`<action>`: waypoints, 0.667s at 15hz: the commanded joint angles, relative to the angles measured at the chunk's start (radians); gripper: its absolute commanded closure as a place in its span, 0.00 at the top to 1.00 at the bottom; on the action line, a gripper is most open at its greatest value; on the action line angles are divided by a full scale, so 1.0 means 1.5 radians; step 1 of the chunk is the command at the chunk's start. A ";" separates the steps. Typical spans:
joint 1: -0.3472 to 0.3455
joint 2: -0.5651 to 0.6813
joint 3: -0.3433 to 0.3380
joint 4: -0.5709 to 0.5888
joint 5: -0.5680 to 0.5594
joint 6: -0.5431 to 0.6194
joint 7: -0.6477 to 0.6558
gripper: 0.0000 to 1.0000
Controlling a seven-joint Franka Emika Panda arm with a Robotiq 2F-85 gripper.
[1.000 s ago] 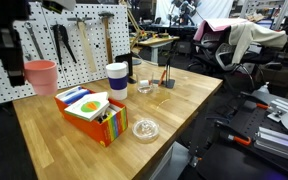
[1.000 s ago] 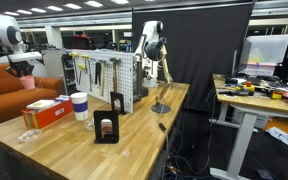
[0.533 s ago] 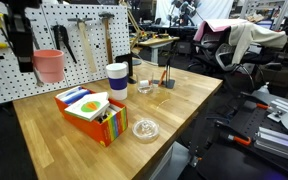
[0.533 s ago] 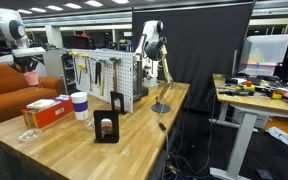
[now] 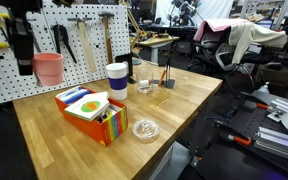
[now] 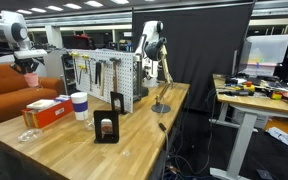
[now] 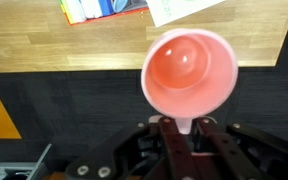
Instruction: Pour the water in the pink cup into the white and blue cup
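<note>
**A:** Pink cup [image 5: 48, 67] is up in the air at the far left, hanging in front of the white pegboard [image 5: 84, 40], clear above the wooden worktop [image 5: 174, 95].

**B:** And the jaws are clamped on its loop handle [image 7: 187, 125]. The wrist view has that thin pink loop pinched right between them, with the cup's mouth facing the camera.

**A:** Perfectly round rim, smooth glossy inside, a redder disc at the bottom. Is there water in it? I honestly cannot tell from this angle.

**B:** In both exterior views it sits about upright, rim on top, sides tapering slightly down to the base.

**A:** Now the white and blue cup [image 5: 116, 80]. It stands on the worktop to the right of the pink one, well apart from it. It's a tall straight cylinder with a dark band around the middle.

**B:** Just nearer than that is the orange box [image 5: 89, 112], rectangular, with bright printed colours on its end.

**A:** There's a clear glass dish [image 5: 145, 129], shallow and round, right of the box. A second glass dish [image 5: 145, 88] sits right of the tall cup.
</note>
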 commanded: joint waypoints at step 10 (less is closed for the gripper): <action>-0.061 0.064 -0.043 0.136 0.032 -0.146 -0.175 0.15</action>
